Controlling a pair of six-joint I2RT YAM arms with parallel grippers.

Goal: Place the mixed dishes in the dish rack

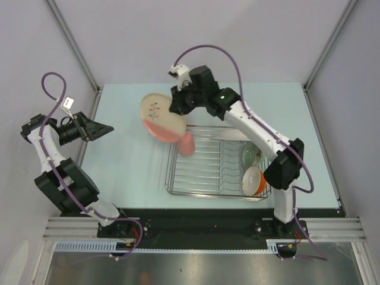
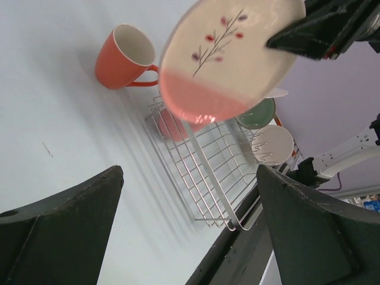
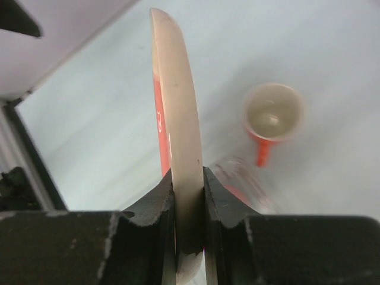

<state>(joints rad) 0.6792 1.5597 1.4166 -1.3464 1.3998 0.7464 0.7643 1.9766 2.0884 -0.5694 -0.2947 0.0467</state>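
My right gripper (image 1: 178, 108) is shut on the rim of the cream-pink leaf-motif plate (image 1: 159, 117), holding it tilted in the air over the far left corner of the dish rack (image 1: 208, 187). The right wrist view shows the plate (image 3: 176, 101) edge-on between the fingers. A pink cup (image 1: 187, 144) lies at the rack's left end; a pale green bowl (image 1: 249, 154) and an orange white-lined bowl (image 1: 254, 181) stand at its right end. The orange mug (image 2: 123, 56) stands on the table beyond the rack. My left gripper (image 1: 98, 128) hangs open and empty at the table's left edge.
The pale blue table (image 1: 124, 166) is walled in by grey panels with metal posts (image 1: 71, 41). A black rail (image 1: 196, 217) runs along the near edge by the arm bases. The right arm's elbow (image 1: 284, 163) hangs over the rack's right end.
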